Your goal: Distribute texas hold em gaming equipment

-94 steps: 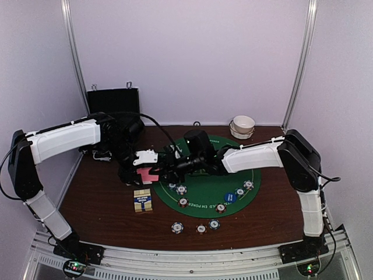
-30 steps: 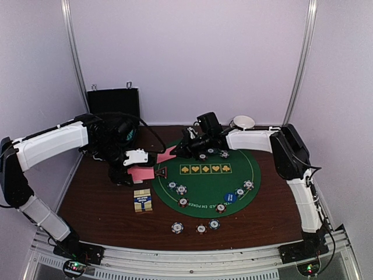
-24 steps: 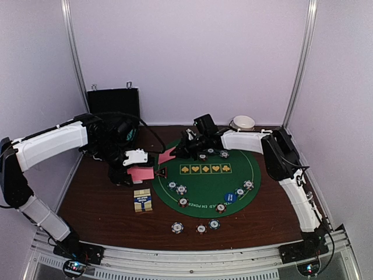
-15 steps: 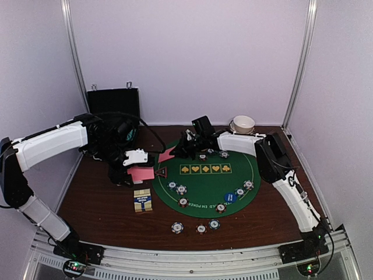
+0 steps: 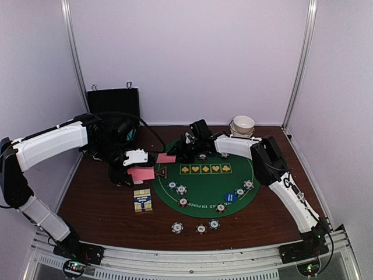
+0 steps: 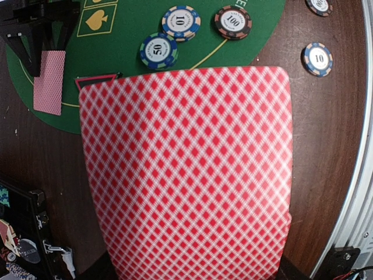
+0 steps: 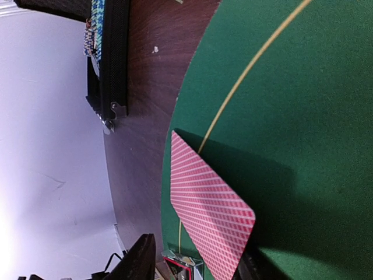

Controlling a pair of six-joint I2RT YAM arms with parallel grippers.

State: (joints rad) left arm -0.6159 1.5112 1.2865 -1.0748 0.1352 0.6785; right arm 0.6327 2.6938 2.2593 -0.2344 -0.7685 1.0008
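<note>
My left gripper (image 5: 132,174) is shut on a stack of pink-backed playing cards (image 5: 142,173) just left of the green mat (image 5: 204,181); that stack (image 6: 186,175) fills the left wrist view and hides the fingers. My right gripper (image 5: 180,152) hovers low over the mat's left edge, jaws apart. A single card (image 5: 166,158) lies flat there, and in the right wrist view this card (image 7: 210,210) sits between the spread fingers. A red triangular marker (image 5: 160,172) lies beside it. Striped chips (image 5: 182,189) and a blue round button (image 5: 229,198) rest on the mat.
A blue-and-yellow card box (image 5: 143,200) lies left of the mat. Three chips (image 5: 201,229) sit on the wood near the front edge. A white bowl (image 5: 243,124) stands at the back right and a black case (image 5: 113,102) at the back left.
The right gripper has lowered its card onto the mat's left edge and opened its jaws; the card now lies flat. The left arm has stayed still with the stack.
</note>
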